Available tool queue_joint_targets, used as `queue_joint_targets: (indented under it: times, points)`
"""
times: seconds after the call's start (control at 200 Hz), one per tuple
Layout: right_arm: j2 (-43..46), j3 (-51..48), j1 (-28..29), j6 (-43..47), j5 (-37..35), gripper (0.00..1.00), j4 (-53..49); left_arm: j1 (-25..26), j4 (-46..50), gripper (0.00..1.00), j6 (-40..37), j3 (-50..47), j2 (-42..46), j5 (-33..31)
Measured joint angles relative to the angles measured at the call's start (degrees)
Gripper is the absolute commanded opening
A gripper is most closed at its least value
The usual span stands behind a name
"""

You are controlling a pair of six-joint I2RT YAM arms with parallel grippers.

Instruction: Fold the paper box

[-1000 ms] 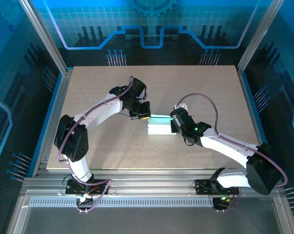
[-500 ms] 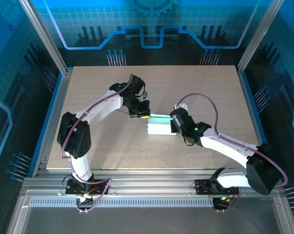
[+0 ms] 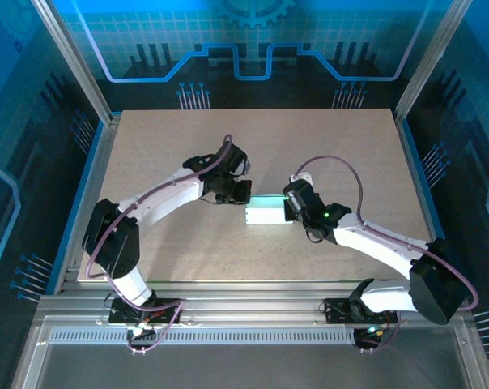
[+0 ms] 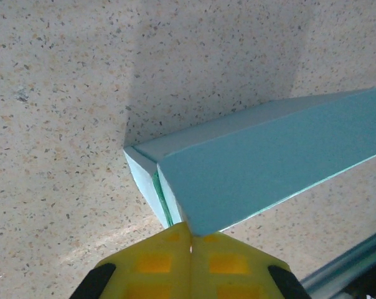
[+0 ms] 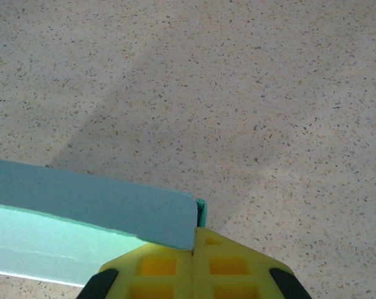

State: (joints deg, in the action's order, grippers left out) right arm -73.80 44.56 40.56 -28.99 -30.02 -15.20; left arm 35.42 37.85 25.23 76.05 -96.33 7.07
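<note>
Speckled beige tabletop [image 3: 172, 243] is sitting inside a blue-lit cage with aluminium posts [image 3: 70, 61].

Lower left of the top view: the left arm [image 3: 159, 194] is arching in toward centre frame. The left gripper [image 3: 240, 193] is hanging just beside the left end of the paper box [image 3: 267, 215].

Left wrist view: its yellow fingertips [image 4: 157, 261] are pressing flat against each other at bottom centre with nothing between them (seam line fully closed). The box's near corner is meeting their tip. From there the box is running up to the right edge of the frame, held up above the table, with a thin gap showing at the end flap.

Top view, just right of centre: the box is held in the air over mid-table, pale mint, long side across the frame.

The right gripper [image 3: 291, 207] is holding the box's right end, and the right arm [image 3: 374, 239] is coming in from the lower right.

Right wrist view: its fingertips [image 5: 166, 265] are clenching on the end of the box at bottom centre. The box is stretching off the left edge.

Can't tell whether the left tip is pushing on the card or just touching.
</note>
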Motion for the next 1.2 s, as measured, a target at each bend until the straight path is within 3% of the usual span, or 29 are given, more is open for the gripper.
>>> queue_joint_targets:
  times: [0.525, 0.785, 0.896, 1.081, 1.201]
  points:
    - [0.68, -1.73, 0.26, -0.17, -0.28, 0.0, 1.44, 3.06, -14.19, 0.0, -1.62, -11.54, 5.42, -6.38]
    - [4.76, -9.31, 2.34, 0.94, -3.87, 0.0, 9.79, 5.79, -19.21, 0.0, -1.2, -14.08, 5.27, -12.11]
    - [5.88, -10.51, 2.62, 1.42, -4.15, 0.18, 10.91, 6.34, -20.02, 0.0, -1.18, -14.36, 5.22, -13.53]
    - [10.27, -11.76, 4.22, 3.61, -1.2, 0.61, 9.2, 6.86, -21.7, 0.0, -1.2, -14.38, 4.55, -13.9]
    - [15.19, -11.89, 4.76, 4.9, 0.83, 0.75, 8.28, 7.52, -22.93, 0.0, -1.2, -14.38, 4.07, -13.88]
